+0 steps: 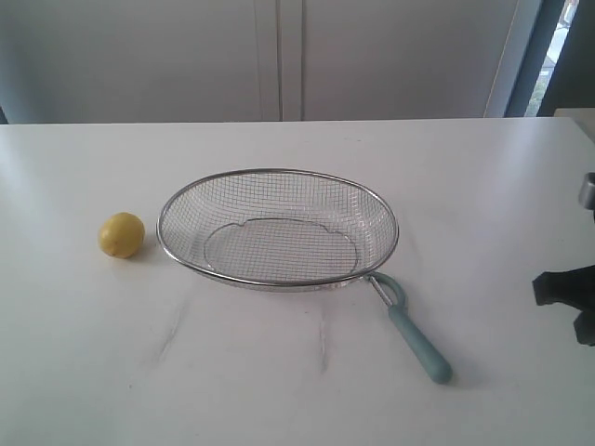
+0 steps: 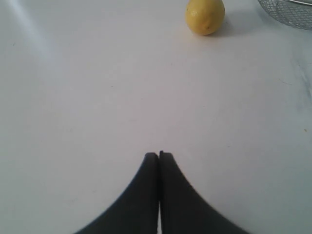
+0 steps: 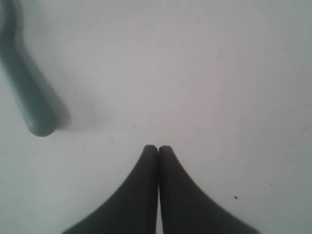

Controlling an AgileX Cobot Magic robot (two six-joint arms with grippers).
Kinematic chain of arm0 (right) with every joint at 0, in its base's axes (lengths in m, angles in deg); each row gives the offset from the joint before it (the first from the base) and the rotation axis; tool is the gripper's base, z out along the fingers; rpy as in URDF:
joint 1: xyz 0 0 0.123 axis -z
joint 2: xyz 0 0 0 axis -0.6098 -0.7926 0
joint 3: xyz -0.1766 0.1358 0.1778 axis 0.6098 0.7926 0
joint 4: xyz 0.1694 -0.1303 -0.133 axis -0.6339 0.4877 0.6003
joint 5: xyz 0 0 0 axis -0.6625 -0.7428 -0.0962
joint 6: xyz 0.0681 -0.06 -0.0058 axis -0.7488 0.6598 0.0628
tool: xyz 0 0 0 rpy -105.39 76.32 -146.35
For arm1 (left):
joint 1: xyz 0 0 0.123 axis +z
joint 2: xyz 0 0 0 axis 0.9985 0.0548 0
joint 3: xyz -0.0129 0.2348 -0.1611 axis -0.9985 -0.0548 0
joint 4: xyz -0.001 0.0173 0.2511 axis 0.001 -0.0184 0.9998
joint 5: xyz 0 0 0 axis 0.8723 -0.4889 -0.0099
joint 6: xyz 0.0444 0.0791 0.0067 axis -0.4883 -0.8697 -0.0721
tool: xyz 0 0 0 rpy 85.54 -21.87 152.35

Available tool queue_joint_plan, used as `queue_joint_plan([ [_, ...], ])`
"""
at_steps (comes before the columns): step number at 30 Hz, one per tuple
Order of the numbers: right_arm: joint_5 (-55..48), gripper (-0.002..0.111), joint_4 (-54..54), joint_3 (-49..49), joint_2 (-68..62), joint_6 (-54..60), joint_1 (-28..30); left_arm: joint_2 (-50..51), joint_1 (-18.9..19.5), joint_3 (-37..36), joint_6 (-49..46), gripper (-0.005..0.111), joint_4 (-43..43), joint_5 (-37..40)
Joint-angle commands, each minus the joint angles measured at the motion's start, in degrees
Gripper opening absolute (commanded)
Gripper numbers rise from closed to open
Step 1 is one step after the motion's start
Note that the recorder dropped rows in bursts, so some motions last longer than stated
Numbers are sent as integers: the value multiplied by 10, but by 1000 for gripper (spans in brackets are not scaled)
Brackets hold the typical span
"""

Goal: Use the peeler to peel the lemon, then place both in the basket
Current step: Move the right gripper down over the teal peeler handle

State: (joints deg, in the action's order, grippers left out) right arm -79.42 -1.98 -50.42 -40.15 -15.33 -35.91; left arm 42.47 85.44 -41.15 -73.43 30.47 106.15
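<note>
The left gripper point(image 2: 159, 155) shows only in its wrist view. Its two black fingers are pressed together with nothing between them, and it is held low over a bare stretch of the white counter point(image 1: 84, 372). The lemon point(image 2: 205, 16) lies ahead of it, well apart.

In the exterior view the lemon point(image 1: 122, 235) sits toward the counter's left edge, just beside the basket but not touching it. It is small, round and evenly yellow, and its skin looks whole.

The basket point(image 1: 279, 172) takes the middle of the counter. It is a wide, shallow oval of silver wire mesh under a thick metal rim, and nothing lies in it.

The peeler point(image 1: 414, 339) lies on the counter with its loop head against the basket's near right rim. Its teal-green handle slants toward the near right corner.

A dark part of the right arm point(image 1: 563, 287) juts in at the counter's right edge. In the right wrist view the right gripper point(image 3: 157, 147) is pressed together and empty. It is held low over the counter near the blurred, rounded end of the peeler's handle, without touching it.
</note>
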Motion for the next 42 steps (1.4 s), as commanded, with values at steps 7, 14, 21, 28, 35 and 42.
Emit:
queue_joint_plan([
  [7, 17, 0, -27, -47, -78, 39, -80, -3, 1, -6, 0, 0, 0, 9],
  [14, 18, 0, -29, -88, -127, 44, -132, -3, 1, -6, 0, 0, 0, 9],
  [21, 18, 0, -29, -122, -171, 62, -175, -3, 1, -6, 0, 0, 0, 9],
  [28, 23, 0, -28, -148, -214, 71, -219, -3, 1, -6, 0, 0, 0, 9],
  [35, 39, 20, -20, -149, -246, 81, -239, -3, 1, -6, 0, 0, 0, 9],
  [42, 61, 34, -10, -149, -258, 83, -239, -3, 1, -6, 0, 0, 0, 9],
])
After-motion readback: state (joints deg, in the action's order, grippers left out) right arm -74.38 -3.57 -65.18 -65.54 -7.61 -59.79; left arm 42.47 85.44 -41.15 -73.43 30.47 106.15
